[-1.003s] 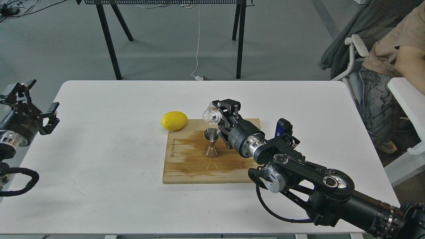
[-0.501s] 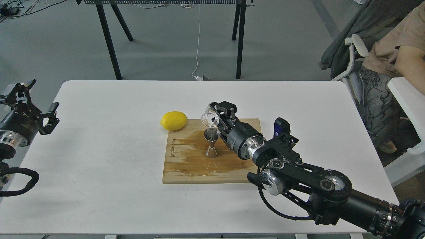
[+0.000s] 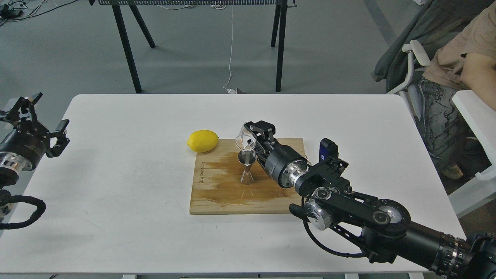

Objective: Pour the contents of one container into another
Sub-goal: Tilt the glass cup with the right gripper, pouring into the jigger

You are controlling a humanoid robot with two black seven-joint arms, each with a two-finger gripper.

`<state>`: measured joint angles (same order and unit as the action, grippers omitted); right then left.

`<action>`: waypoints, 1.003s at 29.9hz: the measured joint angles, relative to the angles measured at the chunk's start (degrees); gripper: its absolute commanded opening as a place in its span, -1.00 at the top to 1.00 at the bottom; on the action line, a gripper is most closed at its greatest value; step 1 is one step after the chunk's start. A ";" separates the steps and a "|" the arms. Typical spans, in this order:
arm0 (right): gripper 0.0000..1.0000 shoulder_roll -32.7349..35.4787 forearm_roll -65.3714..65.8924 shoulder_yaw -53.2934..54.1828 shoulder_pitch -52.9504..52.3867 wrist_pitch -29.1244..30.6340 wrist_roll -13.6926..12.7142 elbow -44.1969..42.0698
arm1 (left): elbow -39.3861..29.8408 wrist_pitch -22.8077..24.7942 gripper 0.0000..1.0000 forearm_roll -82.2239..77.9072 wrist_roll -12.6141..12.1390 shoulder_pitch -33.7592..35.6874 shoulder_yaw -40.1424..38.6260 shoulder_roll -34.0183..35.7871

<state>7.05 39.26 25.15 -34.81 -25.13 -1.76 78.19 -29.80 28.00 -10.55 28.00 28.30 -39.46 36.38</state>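
Observation:
The small clear glass cup (image 3: pixel 244 140) is tipped steeply, its mouth pointing down just above the steel jigger (image 3: pixel 247 166). My right gripper (image 3: pixel 252 136) is shut on the cup, reaching in from the lower right. The hourglass-shaped jigger stands upright near the middle of the wooden cutting board (image 3: pixel 224 193). Whether anything flows from the cup cannot be made out. My left gripper (image 3: pixel 37 116) hangs open at the far left edge of the table, holding nothing.
A yellow lemon (image 3: pixel 202 140) lies at the board's back left corner. The white table (image 3: pixel 116 174) carries the board. A person sits in a chair (image 3: pixel 416 58) at the right. Black table legs (image 3: pixel 126 46) stand on the floor behind.
My right gripper has rotated and lowered the glass cup, tilting its mouth further down toward the jigger. The left arm has stayed still.

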 measured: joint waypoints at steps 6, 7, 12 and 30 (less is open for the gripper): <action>0.13 0.78 0.62 -0.09 -0.07 0.08 0.00 -0.05 | 0.00 0.00 -0.92 0.00 0.00 0.00 0.00 0.00; 0.13 0.86 0.80 -0.09 -0.08 0.13 0.00 -0.05 | 0.00 0.00 -0.92 0.00 0.00 0.00 0.00 0.00; 0.13 1.59 2.04 -0.14 -0.09 0.23 0.00 -0.05 | 0.00 0.00 -0.92 0.00 0.00 0.00 0.00 0.00; 0.12 1.83 3.46 -3.04 -1.66 0.27 0.09 -1.01 | 0.00 0.00 -0.92 0.00 0.00 0.00 0.00 -0.48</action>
<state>8.88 42.72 22.11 -36.46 -24.86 -1.67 77.17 -29.79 28.00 -10.55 28.00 28.30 -39.46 35.90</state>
